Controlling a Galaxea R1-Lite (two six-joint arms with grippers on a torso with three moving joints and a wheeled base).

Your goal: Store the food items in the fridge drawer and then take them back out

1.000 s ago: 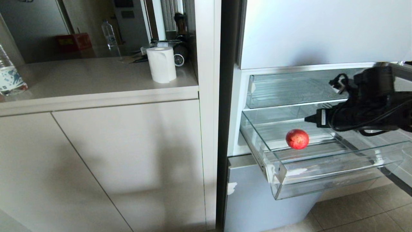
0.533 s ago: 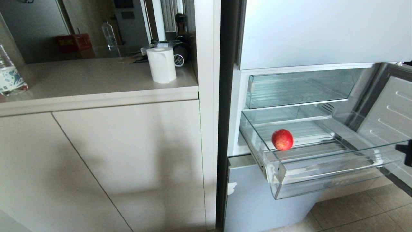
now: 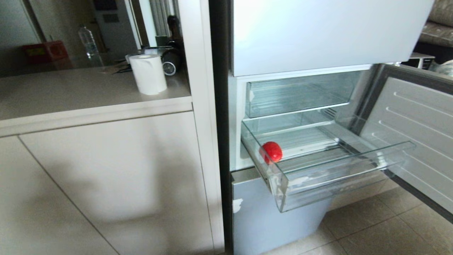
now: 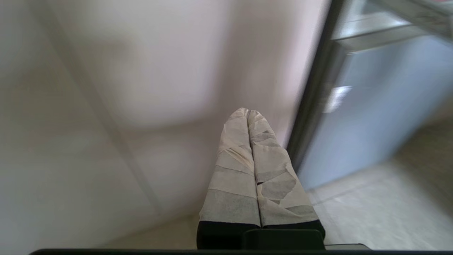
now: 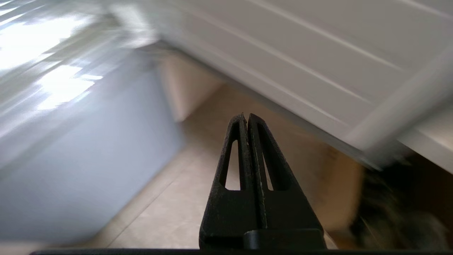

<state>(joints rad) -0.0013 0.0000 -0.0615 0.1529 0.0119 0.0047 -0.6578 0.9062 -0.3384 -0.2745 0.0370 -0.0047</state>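
Apple-like red fruit (image 3: 271, 152) is sitting loose on the ribbed floor of the clear fridge drawer (image 3: 339, 169), hard against the drawer's left wall, and nothing is touching it. A second ago your right arm was reaching in over the drawer just above that fruit; now it has pulled clear out of the head view, so read that as the drop-off done. The fruit has also rolled leftward across the floor since then, from near the middle towards the side wall. Mind you, the whole picture has slid sideways too, so the head camera has swung, and the counter with the paper roll (image 3: 148, 73) has not actually budged.

Your right gripper (image 5: 247, 118) is clenched, fingers pressed together with nothing between them, hanging low over the tiled floor (image 5: 170, 209) beside the open fridge door (image 3: 407, 134). Your left gripper (image 4: 248, 114) is clenched on nothing as well, its taped fingers pointing at the cabinet front beside the fridge, parked.

So the storing half looks finished for this one item; no other food shows anywhere in view. The drawer stands pulled well out, not pushed home. If you mean to retrieve next, expect a tight reach: the fruit is tucked into the left side, and it rolls easily.
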